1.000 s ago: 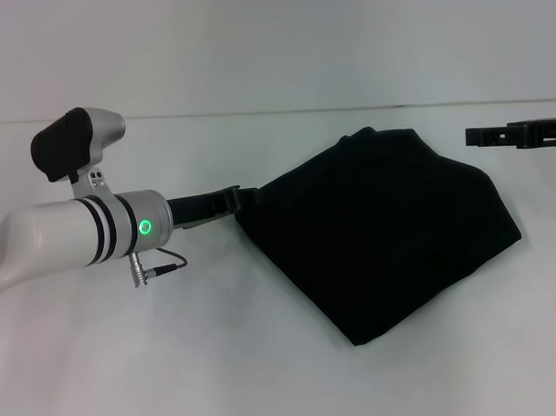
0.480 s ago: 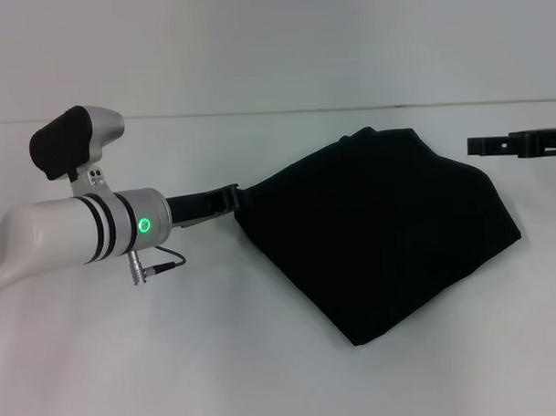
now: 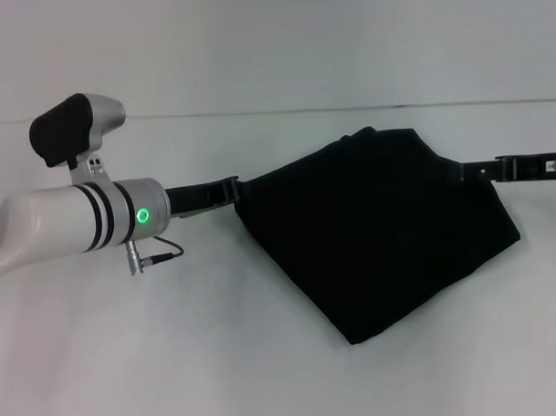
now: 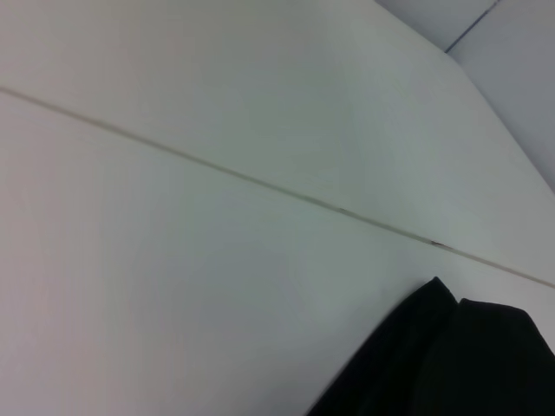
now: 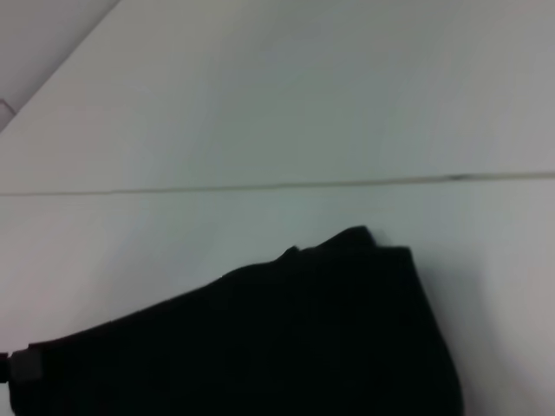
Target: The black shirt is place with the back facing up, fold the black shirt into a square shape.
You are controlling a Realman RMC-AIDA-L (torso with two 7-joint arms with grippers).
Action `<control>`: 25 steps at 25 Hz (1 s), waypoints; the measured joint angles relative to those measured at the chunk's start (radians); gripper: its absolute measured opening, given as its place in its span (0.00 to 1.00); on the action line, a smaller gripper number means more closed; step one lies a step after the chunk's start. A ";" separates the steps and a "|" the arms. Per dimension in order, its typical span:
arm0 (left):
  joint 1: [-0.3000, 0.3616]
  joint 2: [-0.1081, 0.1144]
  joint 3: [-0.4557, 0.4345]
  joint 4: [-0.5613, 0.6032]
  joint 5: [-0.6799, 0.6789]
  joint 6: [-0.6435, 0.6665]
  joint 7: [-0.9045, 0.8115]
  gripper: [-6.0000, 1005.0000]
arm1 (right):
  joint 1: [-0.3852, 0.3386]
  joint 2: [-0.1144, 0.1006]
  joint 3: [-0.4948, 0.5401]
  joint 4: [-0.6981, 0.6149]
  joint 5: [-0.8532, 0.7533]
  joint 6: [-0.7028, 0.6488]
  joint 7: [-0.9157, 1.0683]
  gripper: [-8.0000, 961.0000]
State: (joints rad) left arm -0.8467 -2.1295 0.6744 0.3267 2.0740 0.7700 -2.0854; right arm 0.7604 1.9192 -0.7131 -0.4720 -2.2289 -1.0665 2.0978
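The white worktop (image 3: 265,373) fills the head view, with a thin seam running across it behind everything else. The shirt (image 3: 379,232) lies on it, right of centre, folded into a rough four-sided shape turned like a diamond, one corner pointing toward the robot and a blunt, layered corner at the far edge. No sleeves or neckline show. The left arm reaches in from the left, its white wrist housing carrying a lit green ring, and the left end effector (image 3: 233,188) sits at the shirt's left corner, touching the cloth edge; I cannot tell whether its fingers are apart or together. The right end effector (image 3: 461,171) comes in from the right edge and meets the shirt's upper right edge; its finger state cannot be told either. Both wrist views show worktop, the seam and a dark corner of cloth, and the right one also shows the left end effector's tip.
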 joint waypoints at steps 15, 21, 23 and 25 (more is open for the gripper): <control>-0.074 0.055 0.008 0.006 0.026 0.000 -0.008 0.05 | 0.010 0.033 -0.001 -0.029 0.004 0.018 -0.008 0.94; -0.106 0.070 0.008 0.006 0.052 0.000 -0.031 0.05 | 0.007 0.028 -0.018 -0.018 -0.002 0.002 -0.003 0.93; -0.111 0.072 0.008 0.006 0.054 -0.002 -0.033 0.05 | 0.003 0.028 -0.022 -0.018 -0.002 -0.006 -0.003 0.93; -0.114 0.074 0.008 0.006 0.054 -0.005 -0.033 0.05 | 0.001 0.028 -0.024 -0.015 -0.003 -0.016 -0.002 0.93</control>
State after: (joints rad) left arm -0.9608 -2.0551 0.6826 0.3328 2.1278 0.7645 -2.1184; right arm 0.7609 1.9472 -0.7368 -0.4869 -2.2316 -1.0823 2.0960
